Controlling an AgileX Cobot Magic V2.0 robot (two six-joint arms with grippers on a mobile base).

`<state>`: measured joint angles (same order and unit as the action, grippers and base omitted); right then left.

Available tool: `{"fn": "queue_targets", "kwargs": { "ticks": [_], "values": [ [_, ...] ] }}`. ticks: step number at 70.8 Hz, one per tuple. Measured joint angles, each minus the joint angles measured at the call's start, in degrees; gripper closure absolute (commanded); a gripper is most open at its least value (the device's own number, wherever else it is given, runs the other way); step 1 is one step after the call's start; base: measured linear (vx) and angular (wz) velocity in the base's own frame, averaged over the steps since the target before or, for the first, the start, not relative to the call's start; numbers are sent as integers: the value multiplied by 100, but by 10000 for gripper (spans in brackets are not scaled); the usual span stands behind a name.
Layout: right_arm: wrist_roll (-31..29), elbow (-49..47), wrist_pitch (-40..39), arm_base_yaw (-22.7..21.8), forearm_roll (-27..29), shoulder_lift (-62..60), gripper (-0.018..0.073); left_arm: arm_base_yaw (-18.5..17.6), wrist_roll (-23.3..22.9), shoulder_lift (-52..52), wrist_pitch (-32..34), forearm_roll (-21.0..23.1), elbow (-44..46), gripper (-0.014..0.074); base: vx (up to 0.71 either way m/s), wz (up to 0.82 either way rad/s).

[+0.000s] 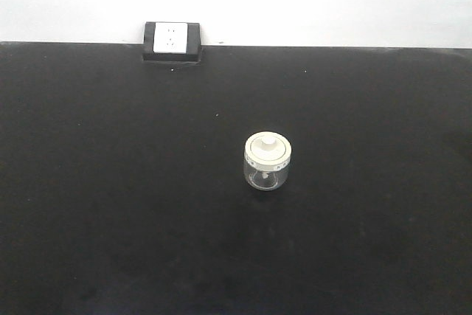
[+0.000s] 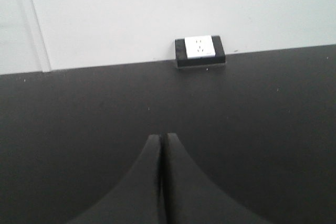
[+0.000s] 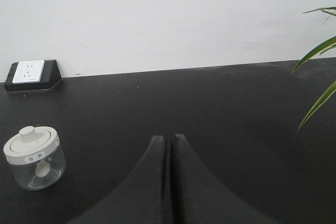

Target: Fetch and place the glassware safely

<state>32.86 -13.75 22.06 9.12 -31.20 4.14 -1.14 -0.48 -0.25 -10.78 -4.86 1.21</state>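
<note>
Glass jar (image 1: 268, 161) stands alone on bench (image 1: 110, 204); left hand (image 2: 163, 139) and right hand (image 3: 169, 139) both closed, empty. Risk: unopened fingers topple it.

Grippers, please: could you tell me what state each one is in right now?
Left gripper: shut, holding nothing.
Right gripper: shut, holding nothing.
</note>
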Motion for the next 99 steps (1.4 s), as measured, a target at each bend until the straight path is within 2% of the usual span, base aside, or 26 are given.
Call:
{"fn": "queue_targets", "kwargs": {
  "ticks": [10,22,99],
  "values": [
    [0,8,17,0,0,0,563,0,0,-43,32,1,-237,603,0,0],
    [0,12,17,0,0,0,563,0,0,-43,437,1,-287,603,0,0],
    [0,18,23,0,0,0,563,0,0,-43,448,1,-287,603,0,0]
  ]
}}
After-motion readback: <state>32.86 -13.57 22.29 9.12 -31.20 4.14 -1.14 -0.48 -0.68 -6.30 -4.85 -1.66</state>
